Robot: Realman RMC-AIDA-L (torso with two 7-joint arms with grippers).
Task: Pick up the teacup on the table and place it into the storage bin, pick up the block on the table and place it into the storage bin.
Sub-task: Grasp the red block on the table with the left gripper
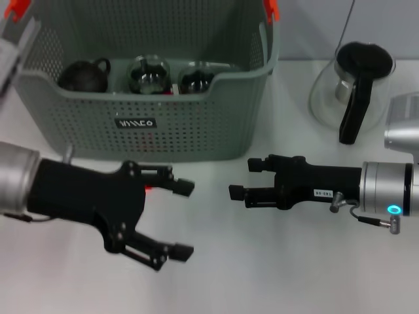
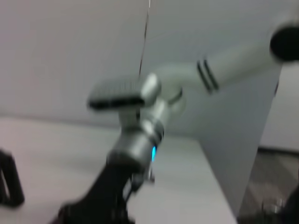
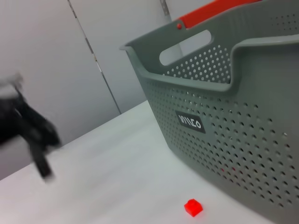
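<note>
**Block next: a careful descent just in front of the bin**

The storage bin (image 1: 157, 124) sits at the back of the surface (image 1: 216, 261) and holds three dark vessels along its near wall: a black teapot (image 1: 85, 75) and two rounded glass pieces (image 1: 149, 74) beside it. Whether one of these is the teacup cannot be told, but no cup shows on the surface in front of the bin, so the step in hand looks to be the block.

The block (image 3: 193, 207) is a small red cube lying on the surface just in front of the bin's labelled wall. In the head view only a sliver of red shows, tucked behind the left gripper (image 1: 177, 219), whose jaws stand wide and hold nothing. The right gripper (image 1: 243, 178) hangs in front of the bin's other corner, its jaws parted just as wide and also empty.

To do this well, the left gripper should come straight down over the cube with the jaws kept wide, then close squarely on two opposite faces; so small a piece will likely skid if struck off-centre. The lift must clear the bin's rim before moving over it, and the release is best made away from the glassware. A glass pot (image 1: 353, 88) stands beside the bin, clear of this path.
</note>
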